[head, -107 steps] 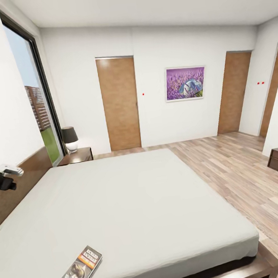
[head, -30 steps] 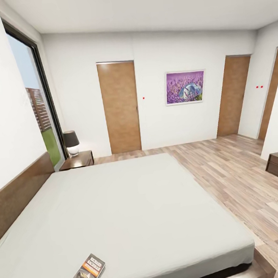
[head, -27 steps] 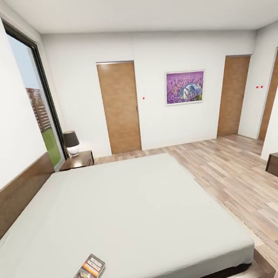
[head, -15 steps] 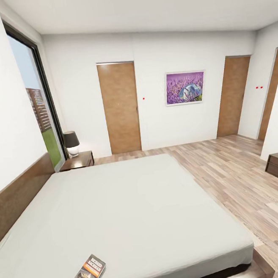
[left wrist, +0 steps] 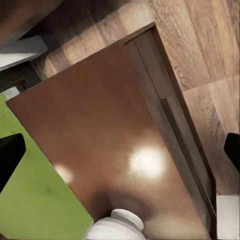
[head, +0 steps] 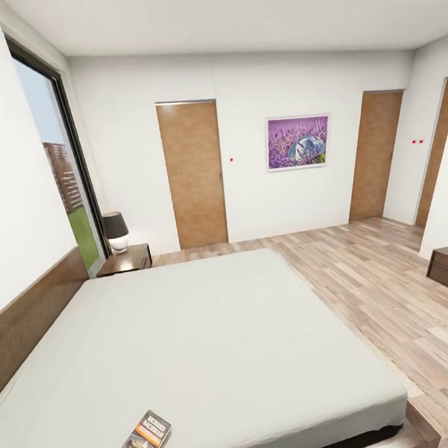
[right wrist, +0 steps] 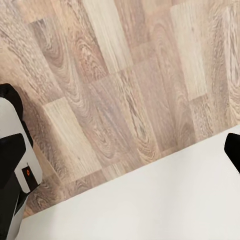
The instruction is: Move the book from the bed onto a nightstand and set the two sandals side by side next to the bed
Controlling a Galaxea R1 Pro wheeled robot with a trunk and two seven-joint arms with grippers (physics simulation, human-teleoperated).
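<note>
1. The book [head: 140,445] looks a thin, light paperback that will flex. I'd judge it best pinched across one long edge, slid to overhang the mattress first.
2. Its cover is dark with an orange band, white lettering and a dark animal picture.
3. It lies flat on the bed [head: 214,334], near the near edge, well apart from the nightstand [head: 126,259] by the headboard.
4. Left pincer [left wrist: 120,155] hangs spread wide over a glossy brown nightstand, empty; right pincer [right wrist: 125,165] likewise gapes, holding nothing.
</note>
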